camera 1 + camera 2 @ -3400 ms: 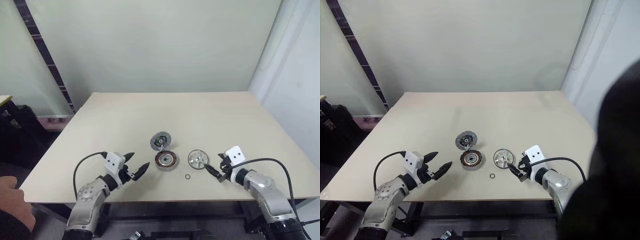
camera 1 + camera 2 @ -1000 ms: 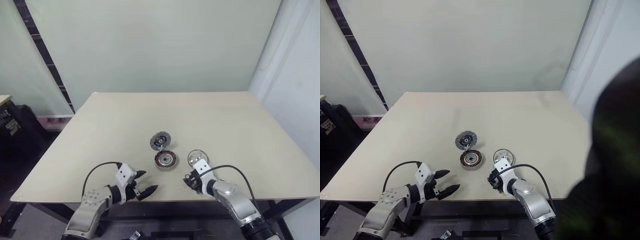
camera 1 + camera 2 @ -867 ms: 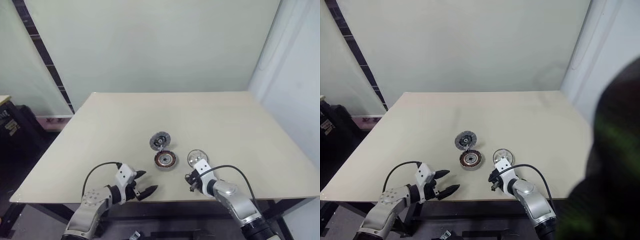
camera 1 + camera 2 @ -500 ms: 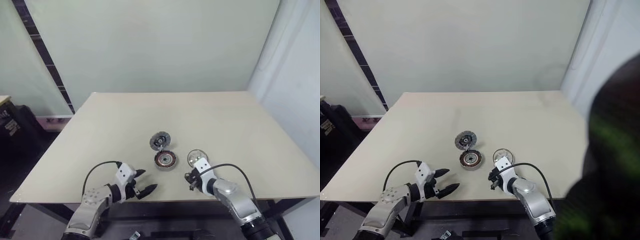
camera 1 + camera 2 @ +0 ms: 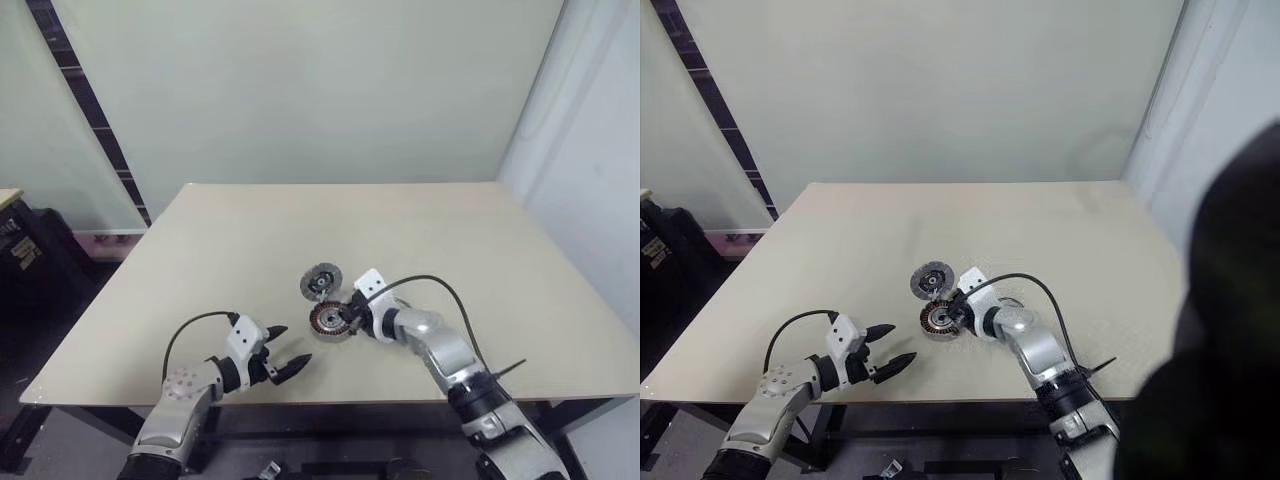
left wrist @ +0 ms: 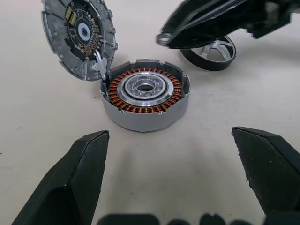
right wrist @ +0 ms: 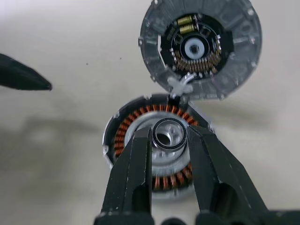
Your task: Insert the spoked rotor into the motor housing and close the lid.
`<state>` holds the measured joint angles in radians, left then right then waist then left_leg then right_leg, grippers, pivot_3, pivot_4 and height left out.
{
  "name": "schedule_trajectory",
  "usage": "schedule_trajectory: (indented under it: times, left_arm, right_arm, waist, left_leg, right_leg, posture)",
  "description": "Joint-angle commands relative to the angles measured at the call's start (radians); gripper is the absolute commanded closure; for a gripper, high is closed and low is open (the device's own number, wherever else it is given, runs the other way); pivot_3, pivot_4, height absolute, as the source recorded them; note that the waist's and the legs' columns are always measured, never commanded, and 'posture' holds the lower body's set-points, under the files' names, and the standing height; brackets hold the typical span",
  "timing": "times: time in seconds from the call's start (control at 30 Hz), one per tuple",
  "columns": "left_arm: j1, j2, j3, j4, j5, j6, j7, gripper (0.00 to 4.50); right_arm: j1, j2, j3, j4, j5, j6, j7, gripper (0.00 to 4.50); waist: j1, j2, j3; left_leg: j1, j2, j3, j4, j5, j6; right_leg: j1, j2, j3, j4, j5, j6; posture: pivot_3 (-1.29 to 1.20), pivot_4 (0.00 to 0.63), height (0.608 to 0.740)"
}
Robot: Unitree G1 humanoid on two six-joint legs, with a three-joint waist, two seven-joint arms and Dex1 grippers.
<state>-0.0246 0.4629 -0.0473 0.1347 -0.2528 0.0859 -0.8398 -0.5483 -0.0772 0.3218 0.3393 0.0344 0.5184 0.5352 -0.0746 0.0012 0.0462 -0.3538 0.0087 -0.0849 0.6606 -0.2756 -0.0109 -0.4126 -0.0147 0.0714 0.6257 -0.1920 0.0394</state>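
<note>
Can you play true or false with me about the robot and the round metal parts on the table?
1. The right pincer holds a small ring. True.
2. The lid is shut on the motor housing. False: it lies open beside it, joined at the edge.
3. The left pincer is open and holds nothing. True.
4. The spoked rotor already sits inside the housing. False: it lies on the table beside it.
5. The small ring hangs over the housing's middle. True.
</note>
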Motion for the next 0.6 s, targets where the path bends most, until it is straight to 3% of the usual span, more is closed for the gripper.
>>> schedule_trajectory:
  times: [0.03, 0.6]
  left_arm:
    - [-0.003, 0.004, 0.035, -0.031, -0.008, -0.021, 0.015, 0.00]
    - [0.063, 0.013, 0.061, -0.103, -0.008, -0.012, 0.054, 0.00]
  right_arm:
    - [-0.058, 0.023, -0.013, 0.073, -0.009, -0.050, -0.002, 3.70]
    - [-0.139, 0.106, -0.024, 0.307, -0.035, -0.162, -0.011, 3.70]
  waist:
    - [-0.001, 0.000, 0.000]
    - [-0.008, 0.001, 0.000]
  left_leg:
    - [0.000, 0.000, 0.000, 0.000, 0.000, 0.000]
    - [0.000, 0.000, -0.001, 0.000, 0.000, 0.000]
  right_leg:
    - [0.000, 0.000, 0.000, 0.000, 0.000, 0.000]
    - [-0.001, 0.000, 0.000, 0.001, 0.001, 0.001]
  posture:
    - [0.00, 0.000, 0.740]
    - [0.00, 0.000, 0.740]
